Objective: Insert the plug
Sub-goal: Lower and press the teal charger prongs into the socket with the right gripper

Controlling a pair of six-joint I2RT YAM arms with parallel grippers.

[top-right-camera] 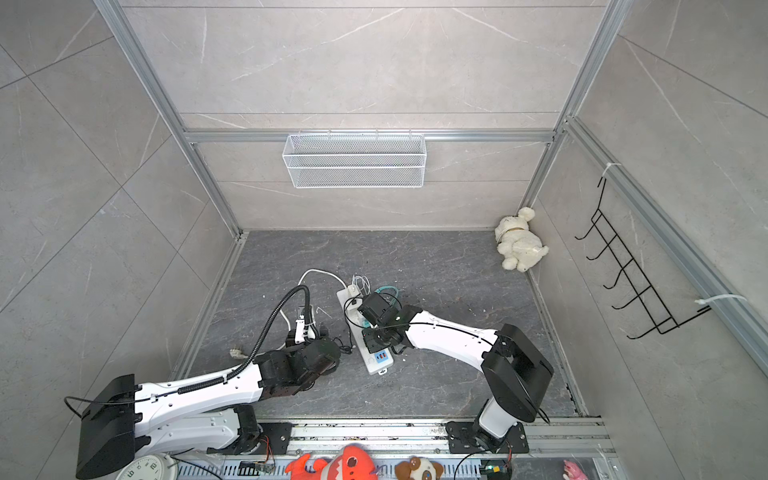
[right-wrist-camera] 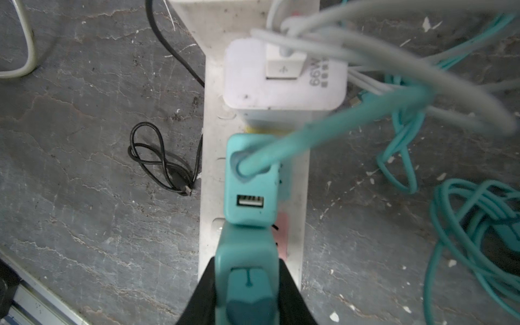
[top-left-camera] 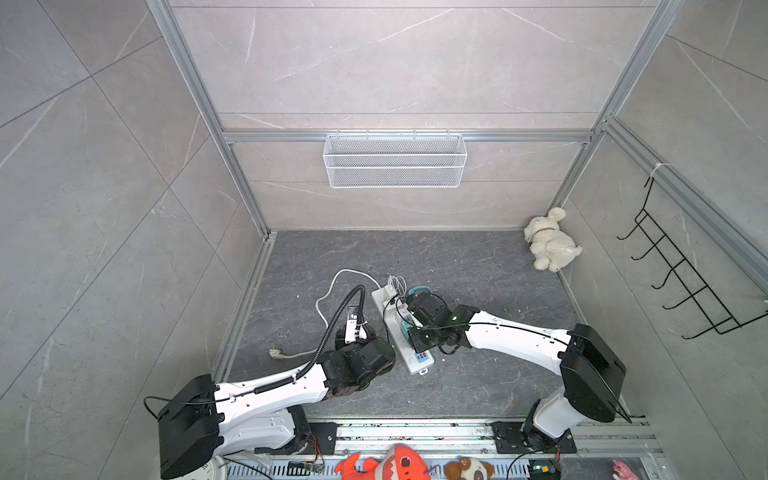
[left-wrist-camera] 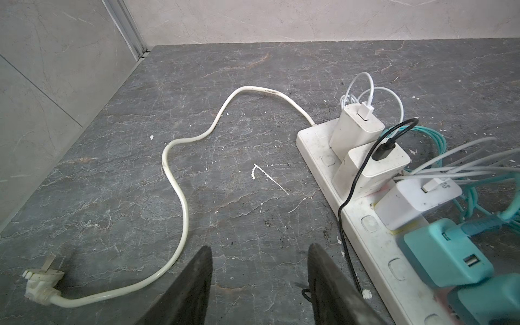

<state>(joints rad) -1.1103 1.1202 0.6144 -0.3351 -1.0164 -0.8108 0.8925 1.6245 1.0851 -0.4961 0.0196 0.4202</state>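
Right fingers [right-wrist-camera: 201, 295]: clamped tight on both flanks of the teal plug [right-wrist-camera: 247, 253], body pinched between the pads so the prongs can be steered (prongs themselves hidden).
Right gripper [right-wrist-camera: 247, 266]: set above the power strip [right-wrist-camera: 211, 135], looking down its length, suited to a downward push.
Plug position: over the strip, touching or just beside the teal adapter [right-wrist-camera: 250, 183] seated there. Fully seated or not, cannot tell.
Neighbours: white charger [right-wrist-camera: 284, 78] next along, cords [right-wrist-camera: 394, 50] draped across both, leaving a tight slot.
Left fingers [left-wrist-camera: 329, 284]: about half spread, nothing between them.
Left gripper [left-wrist-camera: 259, 281]: low over the floor [left-wrist-camera: 112, 197], at 9 o'clock of the strip in both top views. Probably kept close to brace the strip if it slides.
Strip layout: lying from 11 to 5 o'clock in both top views, USB end at 5 o'clock.
Strip lead: looping off toward 9 o'clock, loose wall plug [left-wrist-camera: 42, 281] flat on the floor, unconnected.
Next move, as judged: a short square press, prongs kept in line with the socket.
Risk, as judged: strip skidding or tipping under an off-centre push.
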